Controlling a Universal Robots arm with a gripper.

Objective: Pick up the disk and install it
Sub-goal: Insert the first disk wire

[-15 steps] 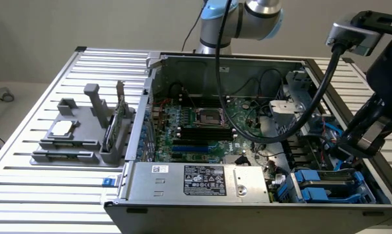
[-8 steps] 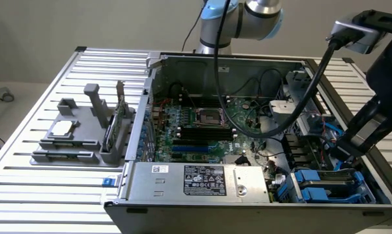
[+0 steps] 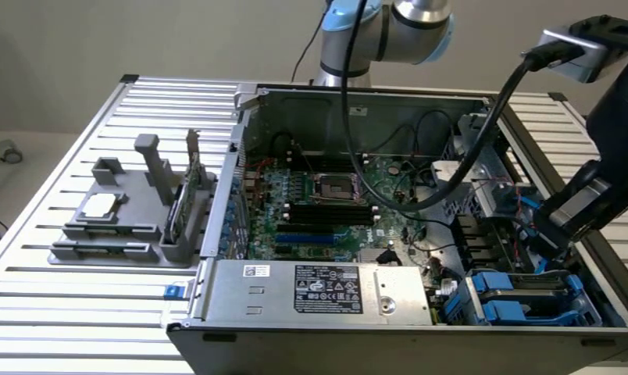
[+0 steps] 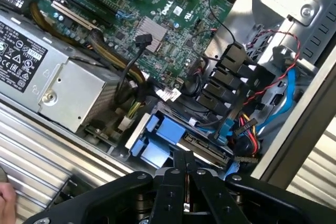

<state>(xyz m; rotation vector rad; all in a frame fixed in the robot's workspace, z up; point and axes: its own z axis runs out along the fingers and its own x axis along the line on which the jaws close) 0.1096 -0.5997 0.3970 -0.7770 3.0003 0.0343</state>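
Hovering my claw over the drive bay, fingers pressed together and pinching nothing.
My fingertips are sitting just above the disk, which is standing on edge between its blue rails in the bay at a corner of the open computer case, beside the power supply and near the bundle of black connectors by the green motherboard.

Open computer case on slatted table; arm reaches in at exterior view's right, above blue-railed disk, apparently seated in bay.
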